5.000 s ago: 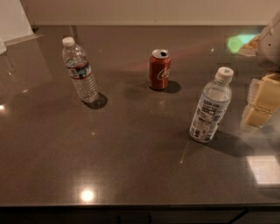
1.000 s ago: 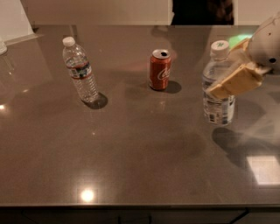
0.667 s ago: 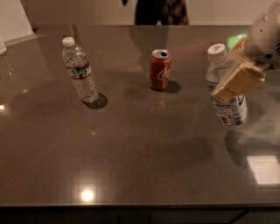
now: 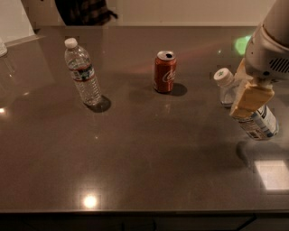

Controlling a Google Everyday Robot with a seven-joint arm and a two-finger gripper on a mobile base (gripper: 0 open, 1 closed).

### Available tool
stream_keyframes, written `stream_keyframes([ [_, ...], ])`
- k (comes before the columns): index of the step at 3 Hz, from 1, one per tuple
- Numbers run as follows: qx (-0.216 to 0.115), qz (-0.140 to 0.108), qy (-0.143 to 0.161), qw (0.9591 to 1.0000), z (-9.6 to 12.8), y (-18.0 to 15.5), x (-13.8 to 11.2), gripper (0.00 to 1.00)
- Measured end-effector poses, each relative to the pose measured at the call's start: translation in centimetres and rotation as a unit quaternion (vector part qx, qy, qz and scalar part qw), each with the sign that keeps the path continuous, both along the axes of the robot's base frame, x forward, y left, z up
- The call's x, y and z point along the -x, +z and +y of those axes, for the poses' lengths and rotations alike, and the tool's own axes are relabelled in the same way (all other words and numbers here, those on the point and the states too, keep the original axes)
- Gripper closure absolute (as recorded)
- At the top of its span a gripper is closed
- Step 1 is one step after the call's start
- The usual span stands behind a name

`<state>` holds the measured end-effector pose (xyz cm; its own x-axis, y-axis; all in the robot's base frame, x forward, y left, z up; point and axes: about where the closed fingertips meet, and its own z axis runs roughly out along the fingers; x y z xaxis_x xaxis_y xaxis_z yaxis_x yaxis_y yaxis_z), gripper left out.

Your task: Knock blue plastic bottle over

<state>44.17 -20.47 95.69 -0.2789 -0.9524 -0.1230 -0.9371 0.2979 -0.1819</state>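
Note:
The blue plastic bottle (image 4: 263, 123) is at the right of the dark table (image 4: 149, 149). It is tipped far over, with its white, green-marked cap (image 4: 224, 76) pointing to the back left and its white-and-blue label towards the front right. My gripper (image 4: 249, 102), with yellowish pads on a white arm (image 4: 271, 45), comes in from the upper right. It sits on top of the bottle's middle and hides that part. The bottle does not lie flat on the table.
A red cola can (image 4: 165, 72) stands upright at the table's centre back. A slim ribbed clear bottle (image 4: 82, 74) with a red-and-dark label stands at the back left. A person in dark plaid (image 4: 86, 11) is behind the far edge. The table's front edge runs along the bottom.
The blue bottle has gone from upright to tipped far over, its base sliding to the front right. My gripper has moved slightly down with it. The person behind has moved left.

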Motion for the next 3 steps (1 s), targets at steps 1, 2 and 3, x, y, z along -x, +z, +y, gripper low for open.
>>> stream_keyframes([
  [1, 0.032, 0.03, 0.011, 0.999, -0.2, -2.2, -0.3, 1.0],
  [2, 0.053, 0.056, 0.029, 0.9966, 0.3, -4.4, -0.6, 0.85],
  [3, 0.07, 0.071, 0.049, 0.9938, 1.2, -6.0, -1.0, 0.61],
])
